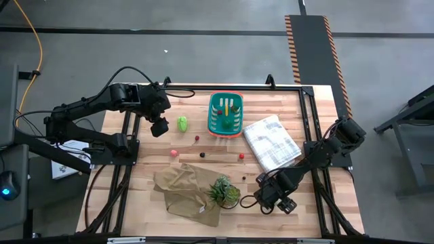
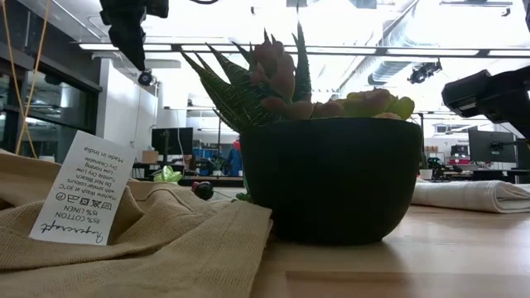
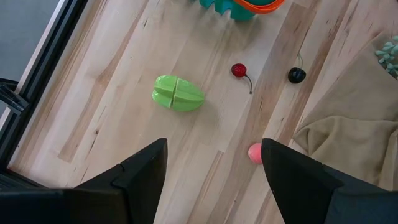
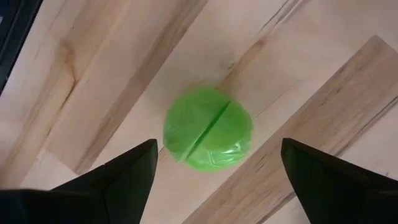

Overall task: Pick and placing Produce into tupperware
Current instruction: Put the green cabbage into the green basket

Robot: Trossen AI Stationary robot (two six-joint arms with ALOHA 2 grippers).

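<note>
Produce (image 3: 178, 93) lies near cloth (image 2: 166, 240) tagged (image 2: 81, 192) "85% cotton, 15% linen".

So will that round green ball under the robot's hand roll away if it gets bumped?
Probably. The green ball looks round and lies loose on bare wood, so a nudge could roll it. Its glossy skin may be slippery. A seam across it hints that it might split into halves. The right gripper hangs open above it.

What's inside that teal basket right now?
Looking down into the teal basket, a small yellow piece and a dark green piece lie on its floor. Anything tucked against its walls is too small to tell.
</note>
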